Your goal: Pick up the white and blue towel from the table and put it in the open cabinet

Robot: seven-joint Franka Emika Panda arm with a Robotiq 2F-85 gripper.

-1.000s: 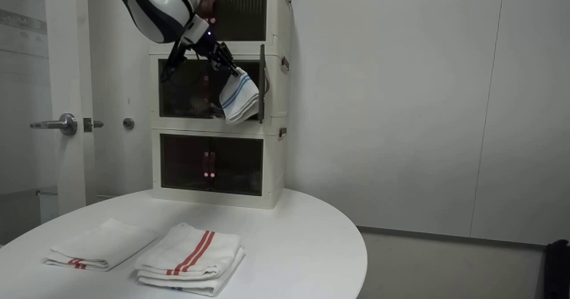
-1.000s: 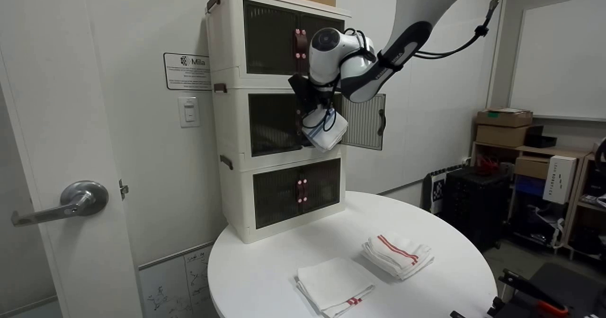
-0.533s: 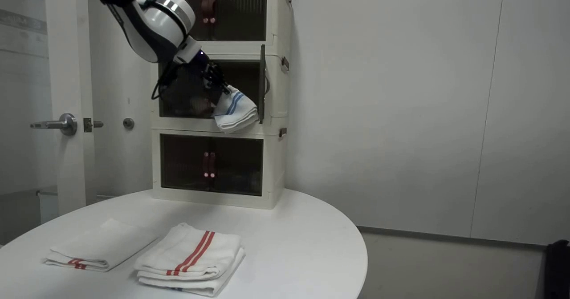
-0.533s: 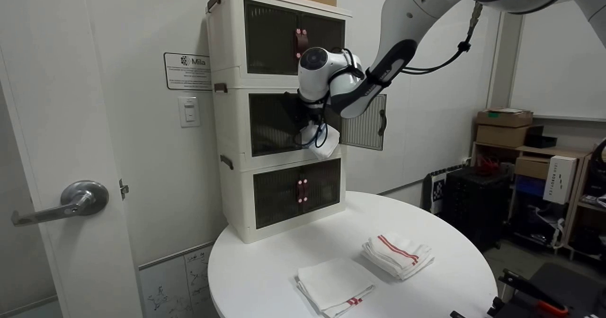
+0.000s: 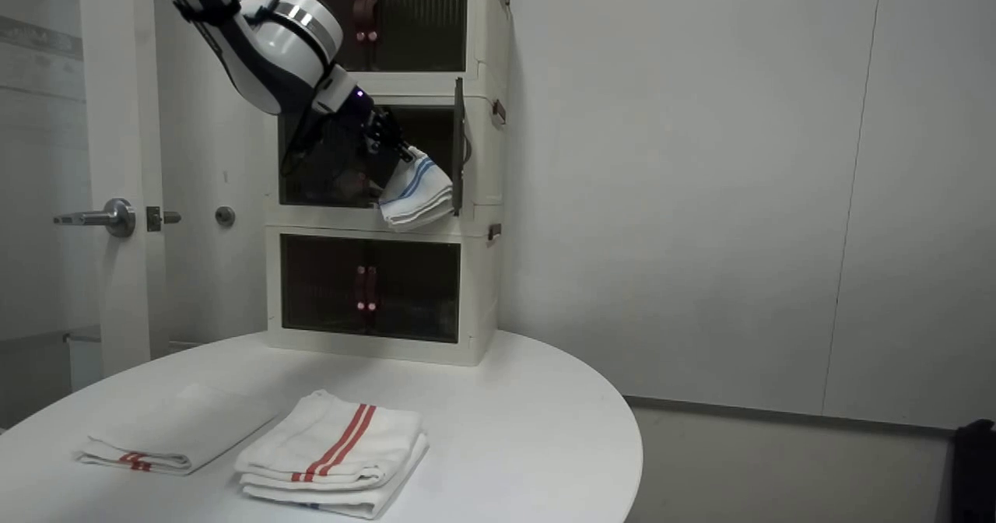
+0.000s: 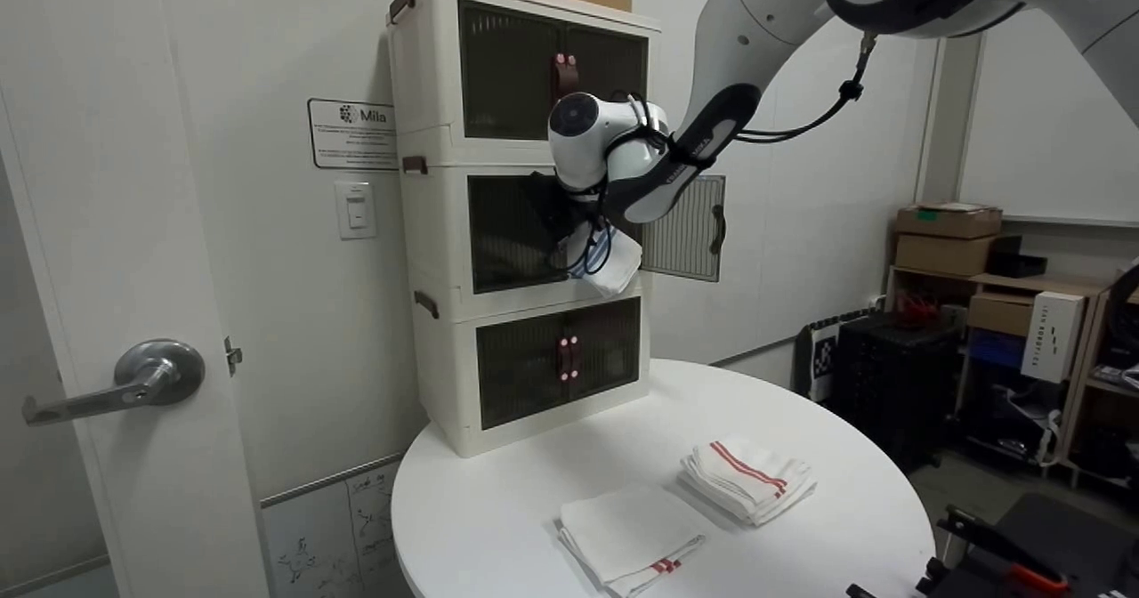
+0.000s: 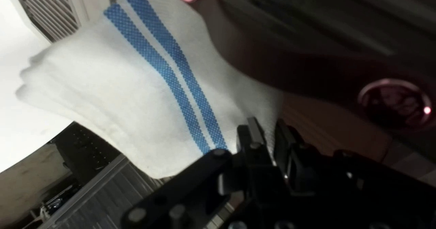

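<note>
The white and blue towel (image 5: pixel 420 196) hangs folded and tilted from my gripper (image 5: pixel 406 154). In the wrist view my gripper (image 7: pixel 267 130) is shut on a corner of the towel (image 7: pixel 143 82), with cloth between its fingers. The open cabinet (image 5: pixel 327 216) is the middle tier of the stack. Its right door (image 6: pixel 683 229) stands swung out. The towel (image 6: pixel 614 264) is in front of the opening, its lower edge overlapping the bottom frame in both exterior views. I cannot tell whether any of it is inside. The table (image 5: pixel 537 429) is below.
A towel with bold red stripes (image 5: pixel 334 445) and a towel with a thin red stripe (image 5: pixel 183 426) lie on the table. In the wrist view a dark red door handle (image 7: pixel 272 58) is close beside the towel. The open door's edge (image 5: pixel 458 149) stands just right of the towel.
The arm has lowered with the towel in front of the middle tier, then shifted slightly right in an exterior view. The gripper still holds the towel. The cabinet door and other towels have not moved.
</note>
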